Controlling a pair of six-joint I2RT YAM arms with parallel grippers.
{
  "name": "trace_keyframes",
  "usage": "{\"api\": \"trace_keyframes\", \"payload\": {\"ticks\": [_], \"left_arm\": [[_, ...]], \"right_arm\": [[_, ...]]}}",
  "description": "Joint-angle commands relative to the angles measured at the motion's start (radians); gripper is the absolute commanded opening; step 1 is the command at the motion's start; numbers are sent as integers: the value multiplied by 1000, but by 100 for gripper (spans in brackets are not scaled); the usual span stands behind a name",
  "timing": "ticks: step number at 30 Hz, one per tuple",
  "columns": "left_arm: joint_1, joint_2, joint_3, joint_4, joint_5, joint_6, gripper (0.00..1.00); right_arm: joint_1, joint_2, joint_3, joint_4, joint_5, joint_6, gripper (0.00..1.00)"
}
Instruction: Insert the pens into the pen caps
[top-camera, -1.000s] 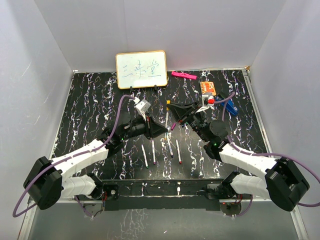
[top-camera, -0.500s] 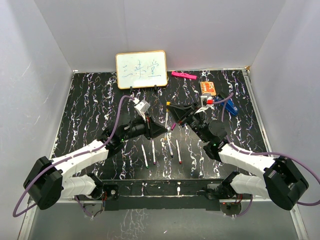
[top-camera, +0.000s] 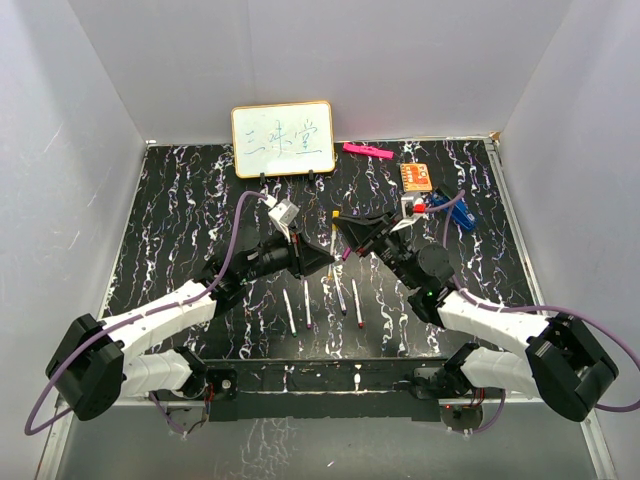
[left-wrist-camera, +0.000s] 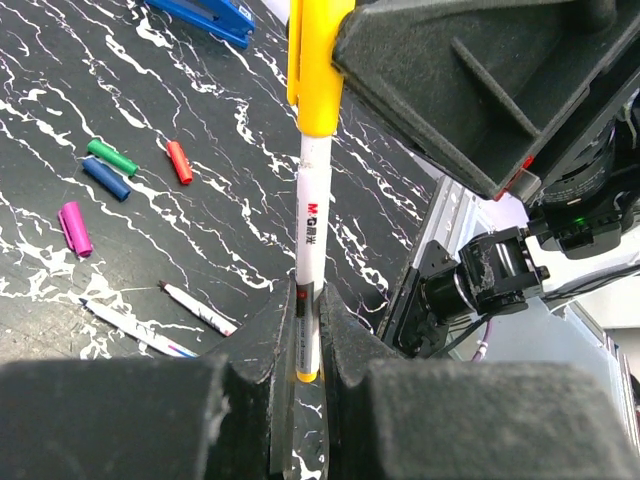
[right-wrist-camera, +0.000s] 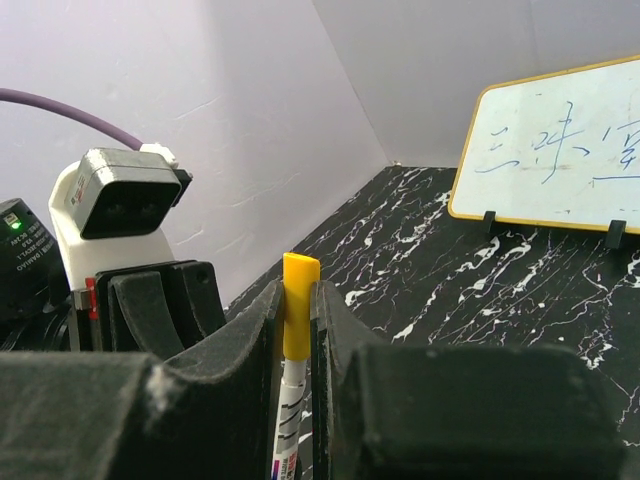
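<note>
Cap and contents: the yellow cap (left-wrist-camera: 315, 70) sits over the upper end of one white pen (left-wrist-camera: 312, 220), and the barrel runs straight out of its mouth. Whether the pen is pushed fully home cannot be told. Cap and pen are off the counter (top-camera: 180, 220), in the air above its middle.

Claw state: the left claw (left-wrist-camera: 305, 345) is clamped on the pen's lower end, one finger on each side of the barrel. The right claw (right-wrist-camera: 297, 300) is clamped on the yellow cap, with the cap's top showing just above its fingers.

Arm pose: the left arm (top-camera: 170, 310) and right arm (top-camera: 490, 315) both reach from the near edge inward. They converge over the counter's middle, where the two claws come in from the left and right, crosswise to the pen.

Loose task items: four loose pens (top-camera: 307, 303) lie side by side between the counter's middle and its near edge, roughly parallel and apart from one another. In the left wrist view a green cap (left-wrist-camera: 112, 157) and a blue cap (left-wrist-camera: 105, 179) lie just beside each other. A red cap (left-wrist-camera: 178, 161) lies near them and a purple cap (left-wrist-camera: 73, 227) lies a little apart, all flat on the counter.

Other items: a whiteboard (top-camera: 283, 139) stands at the far edge. A pink marker (top-camera: 366, 151) lies along the same edge to its right. An orange card (top-camera: 417, 176) lies toward the far right corner, and a blue object (top-camera: 457, 213), too small to identify, lies nearer the right edge.
</note>
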Motion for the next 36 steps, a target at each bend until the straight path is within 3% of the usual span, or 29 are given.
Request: {"api": "trace_keyframes", "payload": {"ticks": [1,6,20,36], "left_arm": [[-5,-21,1,85,9,-10,0],[-5,-19,-11,142,-9,-29,0],[-4,-46,22,241,-127,12,0],[-3,-36,111,292,-191,74,0]], "right_arm": [[3,9,-9,71,-17,13,0],[3,29,-3,60,-43,28,0],[9,24,10,-167,-48,-3,0],[68,56,-39,-265,-36,-12,0]]}}
